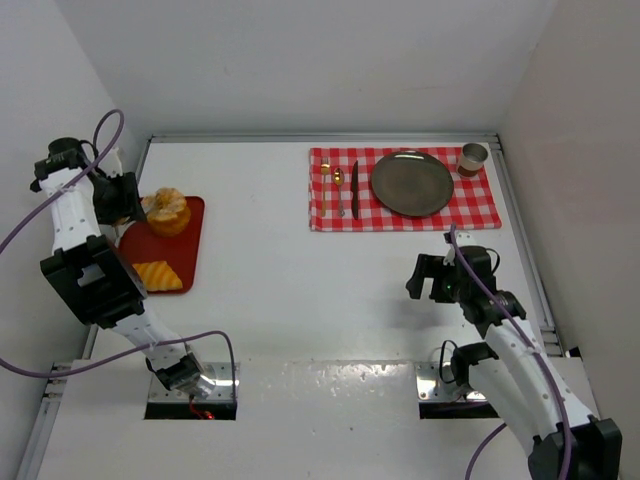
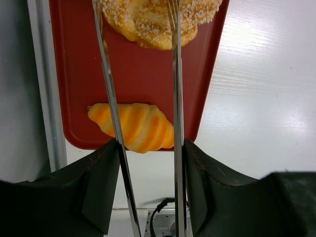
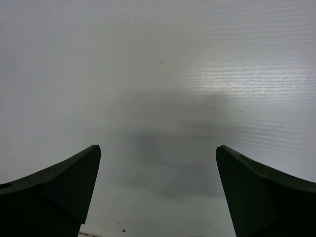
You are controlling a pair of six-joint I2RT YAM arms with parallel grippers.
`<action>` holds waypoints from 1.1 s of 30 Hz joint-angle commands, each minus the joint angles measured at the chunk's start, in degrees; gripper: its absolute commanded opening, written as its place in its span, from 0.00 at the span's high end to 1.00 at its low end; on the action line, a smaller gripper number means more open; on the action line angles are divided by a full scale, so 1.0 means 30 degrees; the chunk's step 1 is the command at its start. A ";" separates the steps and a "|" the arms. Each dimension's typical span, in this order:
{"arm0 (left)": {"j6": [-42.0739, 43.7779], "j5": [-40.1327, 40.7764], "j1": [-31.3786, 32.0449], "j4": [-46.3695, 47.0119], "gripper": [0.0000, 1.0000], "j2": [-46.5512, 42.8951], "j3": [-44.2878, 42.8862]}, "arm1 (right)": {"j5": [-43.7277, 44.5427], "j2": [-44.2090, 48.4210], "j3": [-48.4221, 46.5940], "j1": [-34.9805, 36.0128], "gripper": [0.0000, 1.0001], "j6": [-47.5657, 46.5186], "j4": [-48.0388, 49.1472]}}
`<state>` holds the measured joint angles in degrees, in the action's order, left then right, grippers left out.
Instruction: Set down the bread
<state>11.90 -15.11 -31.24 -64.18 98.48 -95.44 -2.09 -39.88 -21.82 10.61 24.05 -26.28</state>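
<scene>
On a red tray (image 1: 192,250) (image 2: 148,74) at the table's left edge lies the bread: a round, sugar-crusted bun (image 1: 168,211) (image 2: 158,22) at the far end and a striped croissant (image 1: 160,275) (image 2: 140,127) at the near end. My left gripper (image 1: 128,198) (image 2: 150,143) is shut on a pair of metal tongs (image 2: 176,98). The two blades reach forward over the croissant to the bun. Their tips run past the top of the left wrist view, so contact with the bun is unclear. My right gripper (image 1: 432,277) (image 3: 158,150) hangs open over bare table.
A red-checked placemat (image 1: 480,205) at the back right carries a dark plate (image 1: 412,183), a knife (image 1: 354,188), a fork (image 1: 338,192) and a small cup (image 1: 473,158). White walls close in the table on three sides.
</scene>
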 commanded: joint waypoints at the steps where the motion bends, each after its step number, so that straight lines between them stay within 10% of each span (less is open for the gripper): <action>1: -0.0508 -0.0037 -0.0220 0.1674 0.44 -0.0923 0.0083 | -0.0447 -0.0155 -0.1016 0.0007 0.00 0.0448 -0.0057; 33: 0.0220 -0.0470 -0.0220 0.0684 0.44 0.0604 -0.0499 | 0.0315 0.2776 -0.1221 0.0008 0.01 0.0976 -0.2343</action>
<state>10.94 -14.37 -31.24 -60.34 101.71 -93.36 -1.67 -31.68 -24.14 10.61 26.00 -33.61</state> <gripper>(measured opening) 0.563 0.991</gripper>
